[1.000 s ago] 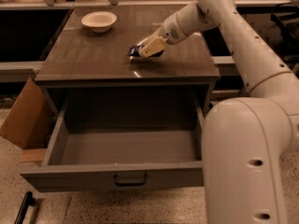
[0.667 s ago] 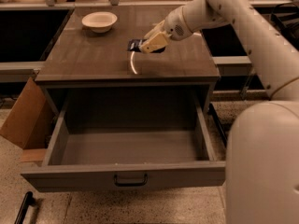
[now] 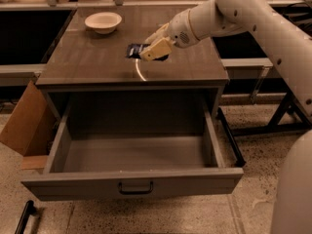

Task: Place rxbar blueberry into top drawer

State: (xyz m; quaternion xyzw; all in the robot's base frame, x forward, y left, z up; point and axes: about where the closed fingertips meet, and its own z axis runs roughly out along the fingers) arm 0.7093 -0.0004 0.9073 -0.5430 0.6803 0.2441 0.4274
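Jaws were clamped on the rxbar blueberry (image 3: 135,49); its dark wrapper stuck out at 9 o'clock from the gripper (image 3: 148,52), which sat over the middle of the cabinet top (image 3: 97,65).

Changes over the last second, biggest first:
- Robot body (image 3: 298,189) had slid out toward 3 o'clock, so it now covered only the frame's right edge. The drawer's right side was unblocked.
- Arm (image 3: 234,13) had risen slightly and shifted toward 3 o'clock.
- Bar went with the gripper, a little toward 10 o'clock from where it was. My read: it was off the wood, since a pale glint showed on the surface below, but I couldn't confirm the gap.

Meaning for the task: grasp looked done and the carry was only starting. The top drawer (image 3: 131,182) stood pulled fully out at 6 o'clock from the gripper, nothing in it. The bar was not yet over the opening and needed to travel toward 6 o'clock, then down.

Surface and room:
- Speckled floor (image 3: 253,208) all round.
- Cabinet top was dark wood grain and fairly glossy.
- Cardboard box (image 3: 24,126) leaned on the cabinet at 9 o'clock from the drawer.
- Dark metal frame legs (image 3: 282,112) at 3 o'clock.
- Cream bowl (image 3: 103,21) at 10 o'clock from the bar, well apart.
- Drawer handle (image 3: 135,188) centred on the front panel.
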